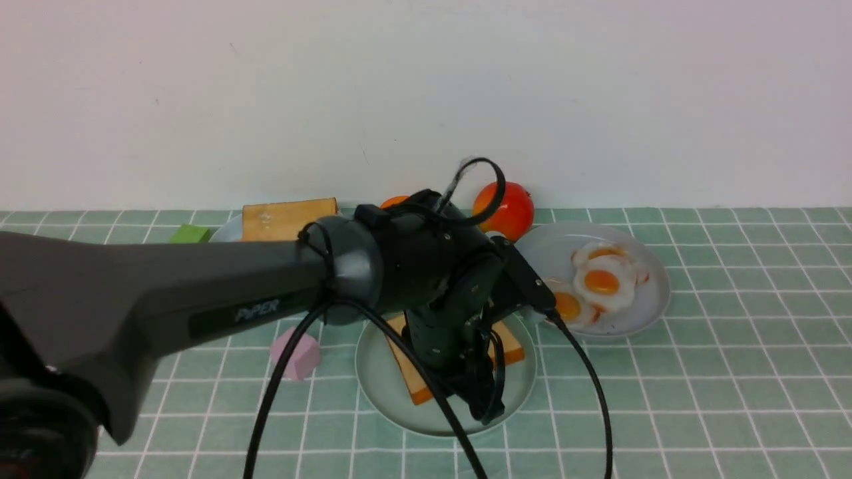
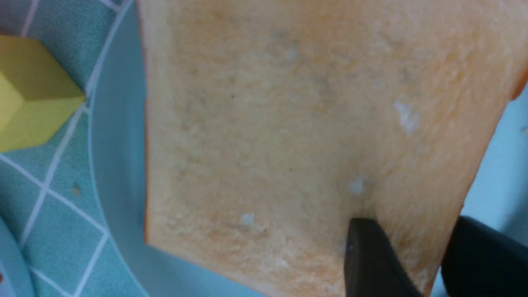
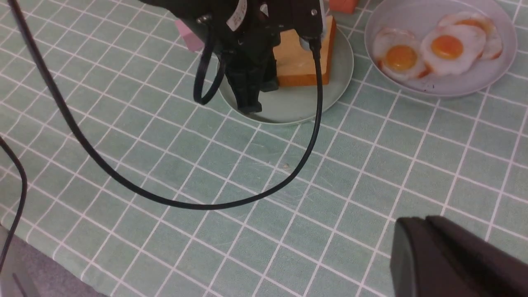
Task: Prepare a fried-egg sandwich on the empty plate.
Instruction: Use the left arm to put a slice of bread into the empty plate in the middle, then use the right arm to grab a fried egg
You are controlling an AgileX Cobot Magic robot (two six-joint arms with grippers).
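Observation:
The mint-green plate [image 1: 519,392] sits at the centre front, also in the right wrist view [image 3: 305,107]. One toast slice [image 1: 509,342] lies on it with no egg on top. My left gripper [image 1: 484,409] hangs over this plate, fingers pointing down at its near side. In the left wrist view my left gripper [image 2: 408,231] is partly open at the edge of a toast slice [image 2: 288,123] above a pale blue plate [image 2: 115,144]. My right gripper [image 3: 414,225] is shut and empty over bare cloth, out of the front view.
A grey-blue plate [image 1: 639,313] of fried eggs [image 1: 602,283] stands right of the mint plate. A toast stack [image 1: 286,219] and a green block [image 1: 190,233] are at the back left. A pink block [image 1: 296,352], a red-orange ball [image 1: 509,209] and black cables lie nearby.

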